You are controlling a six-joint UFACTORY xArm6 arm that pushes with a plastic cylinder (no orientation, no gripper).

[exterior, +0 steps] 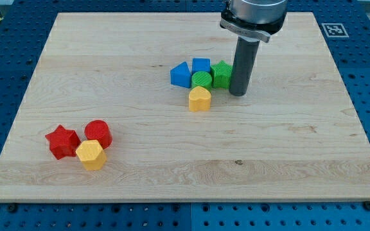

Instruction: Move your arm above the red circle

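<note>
My tip (238, 94) rests on the wooden board (288, 154) a little right of its centre, just right of the green star (222, 73); it is a bare rod with no fingers to part or close. The star sits clustered with a green round block (202, 79), a blue cube (201, 65), a blue triangle (180, 74) and a yellow heart (200, 99). The red circle (98, 133) lies well apart toward the bottom-left corner, touching a red star (62, 141) and a yellow hexagon (90, 154).

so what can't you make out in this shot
- Arm above my tip: cut off by the view's top.
- Green star block: right side hidden behind the rod.
- Blue cube: lower part hidden by the green round block.
- Red circle: front hidden by the yellow hexagon.
</note>
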